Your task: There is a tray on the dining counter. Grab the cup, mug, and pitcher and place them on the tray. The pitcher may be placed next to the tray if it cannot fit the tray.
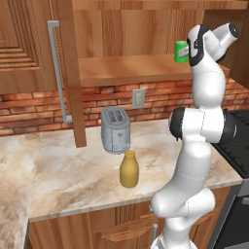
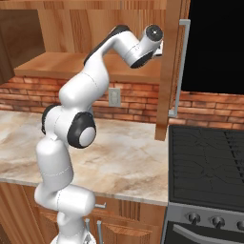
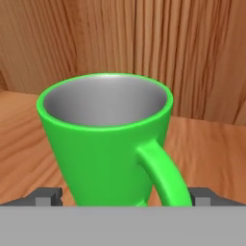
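The mug (image 3: 108, 139) stood upright on the wooden shelf (image 1: 131, 68) under the upper cabinets, directly in front of the gripper (image 3: 124, 197). The fingers (image 3: 48, 196) were wide apart and held nothing, one on each side of the mug's base. Its handle pointed toward the camera, a little toward the right finger. I judged the gripper needed only to close.

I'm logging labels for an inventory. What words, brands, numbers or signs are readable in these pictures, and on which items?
None: no readable text on anything.
The mug, pitcher and toaster have plain surfaces.
The stove knobs and wall outlet carry no marks that can be made out.
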